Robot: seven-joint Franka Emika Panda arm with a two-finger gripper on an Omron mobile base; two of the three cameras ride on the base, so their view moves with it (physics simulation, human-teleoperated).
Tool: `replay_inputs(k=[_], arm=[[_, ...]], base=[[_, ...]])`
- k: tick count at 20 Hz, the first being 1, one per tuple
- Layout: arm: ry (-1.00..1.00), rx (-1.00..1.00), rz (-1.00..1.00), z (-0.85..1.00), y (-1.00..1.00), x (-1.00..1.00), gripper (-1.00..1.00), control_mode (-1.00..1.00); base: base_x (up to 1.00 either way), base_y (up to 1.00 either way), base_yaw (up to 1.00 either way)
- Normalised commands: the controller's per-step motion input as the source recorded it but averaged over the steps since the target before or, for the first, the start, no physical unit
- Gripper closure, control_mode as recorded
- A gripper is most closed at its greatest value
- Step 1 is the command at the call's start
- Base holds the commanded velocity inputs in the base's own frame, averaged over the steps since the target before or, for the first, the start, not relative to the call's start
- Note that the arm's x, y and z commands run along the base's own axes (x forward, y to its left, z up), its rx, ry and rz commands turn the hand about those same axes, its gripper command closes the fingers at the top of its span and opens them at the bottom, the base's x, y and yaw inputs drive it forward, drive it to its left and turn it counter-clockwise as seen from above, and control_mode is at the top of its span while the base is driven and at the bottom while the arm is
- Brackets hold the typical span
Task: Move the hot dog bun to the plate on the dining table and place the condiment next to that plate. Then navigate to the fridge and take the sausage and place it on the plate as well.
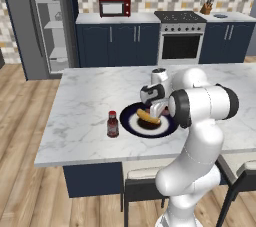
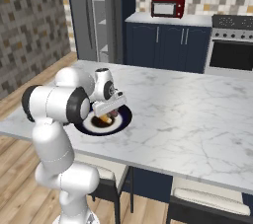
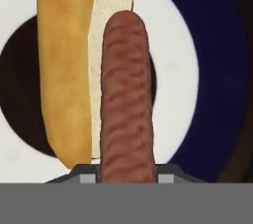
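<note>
— Fingers' state?
— Clamped on the sausage (image 3: 125,99), one end gripped between them; the gripper (image 1: 158,107) hangs low over the plate (image 1: 131,124).
— Bun?
— Hot dog bun (image 3: 74,65) lies on the plate, touching the sausage at its 9 o'clock.
— Condiment?
— Bottle (image 1: 113,124) stands upright on the dining table (image 1: 85,96), just beside the plate at 9 o'clock.
</note>
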Motion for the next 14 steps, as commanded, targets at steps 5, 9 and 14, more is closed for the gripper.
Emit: replay_inputs(k=[5,9,14], arm=[[-0.07,-0.08,-0.01,-0.2,0.13,-0.01,-1.0,-1.0],[-0.07,0.0,0.0,-0.1,0.24,-0.14,-1.0,-1.0],[-0.02,0.0,0.0,0.1,0.08,-0.26,-1.0,-1.0]], base=[[0.0,0.0,0.0],[0.0,0.0,0.0],[0.0,0.0,0.0]])
